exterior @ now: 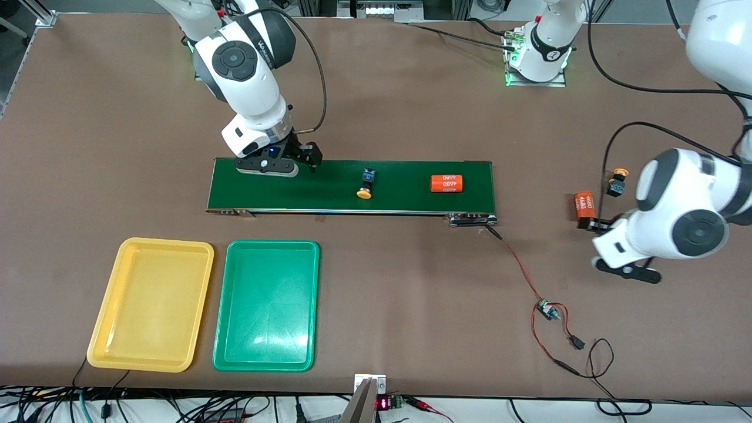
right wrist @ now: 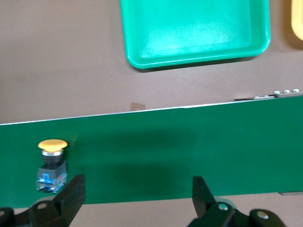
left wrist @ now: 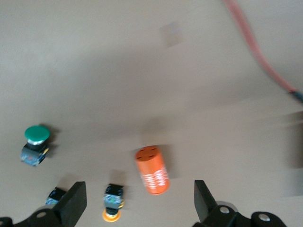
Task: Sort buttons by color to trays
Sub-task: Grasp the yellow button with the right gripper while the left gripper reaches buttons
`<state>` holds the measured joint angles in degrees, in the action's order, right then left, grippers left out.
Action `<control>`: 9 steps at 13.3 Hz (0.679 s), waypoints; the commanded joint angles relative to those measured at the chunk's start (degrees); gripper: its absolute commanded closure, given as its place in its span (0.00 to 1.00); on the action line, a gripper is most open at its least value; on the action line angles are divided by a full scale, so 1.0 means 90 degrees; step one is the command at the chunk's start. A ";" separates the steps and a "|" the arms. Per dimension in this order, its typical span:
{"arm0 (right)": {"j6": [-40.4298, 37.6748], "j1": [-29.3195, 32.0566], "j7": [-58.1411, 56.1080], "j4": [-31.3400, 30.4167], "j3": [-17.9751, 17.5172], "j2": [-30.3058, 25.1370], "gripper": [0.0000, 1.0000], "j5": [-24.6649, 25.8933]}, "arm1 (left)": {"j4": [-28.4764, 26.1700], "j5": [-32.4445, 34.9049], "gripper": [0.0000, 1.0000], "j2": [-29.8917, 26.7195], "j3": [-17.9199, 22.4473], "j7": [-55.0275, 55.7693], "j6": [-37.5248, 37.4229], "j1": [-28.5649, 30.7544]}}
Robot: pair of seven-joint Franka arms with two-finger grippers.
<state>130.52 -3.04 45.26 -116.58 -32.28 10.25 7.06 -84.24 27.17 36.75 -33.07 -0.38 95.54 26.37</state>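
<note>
Jaws spread, the right gripper (exterior: pixel 292 166) hangs over the belt (exterior: pixel 405 200); the yellow button (exterior: pixel 366 184) lies along it toward the left arm's end.

Yellow button (exterior: pixel 366 184) lying on belt, empty yellow tray (exterior: pixel 151 304) beside green tray (exterior: pixel 267 305)

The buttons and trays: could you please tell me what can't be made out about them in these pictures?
- Front view: green button hidden by the left arm; only the left wrist view shows it.
- Left wrist view: a fourth button body, cap hidden by the left gripper, colour unknown.
- Right wrist view: yellow tray cut off by the edge.
</note>
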 commanded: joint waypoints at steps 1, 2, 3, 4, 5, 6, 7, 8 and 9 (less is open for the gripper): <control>0.0127 -0.0101 0.0254 0.0316 -0.0027 0.0422 0.00 0.0114 | 0.0190 0.0359 0.00 0.0465 0.0411 -0.0978 0.0318 0.0398; 0.0127 -0.0082 0.0312 0.0414 -0.0027 0.0549 0.00 0.0134 | 0.0161 0.0505 0.00 0.0554 0.0567 -0.1360 0.0718 0.0525; 0.0146 -0.0130 0.0322 0.0434 -0.0017 0.0599 0.00 0.0134 | 0.0112 0.0565 0.00 0.0574 0.0675 -0.1741 0.0896 0.0633; 0.0156 -0.0131 0.0323 0.0444 -0.0017 0.0725 0.00 0.0192 | 0.0005 0.0604 0.00 0.0574 0.0734 -0.2093 0.0917 0.0750; 0.0146 -0.0160 0.0323 0.0444 -0.0017 0.0804 0.00 0.0376 | -0.0083 0.0624 0.00 0.0574 0.0735 -0.2357 0.0965 0.0896; 0.0137 -0.0237 0.0361 0.0454 -0.0017 0.0892 0.00 0.0610 | -0.0219 0.0818 0.00 0.0574 0.0745 -0.2746 0.1188 0.1043; 0.0137 -0.0306 0.0497 0.0454 -0.0017 0.0970 0.00 0.0767 | -0.0472 0.1022 0.00 0.0574 0.0735 -0.3224 0.1597 0.1218; 0.0137 -0.0365 0.0682 0.0454 -0.0017 0.1077 0.00 0.0923 | -0.0784 0.1073 0.00 0.0565 0.0745 -0.3519 0.2123 0.1433; 0.0146 -0.0462 0.0810 0.0454 0.0002 0.1175 0.00 0.1109 | -0.1067 0.1131 0.00 0.0555 0.0755 -0.3686 0.2660 0.1609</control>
<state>131.88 -5.57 49.36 -113.88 -32.27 18.58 13.86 -88.11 35.29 42.92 -25.90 -29.20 112.22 37.62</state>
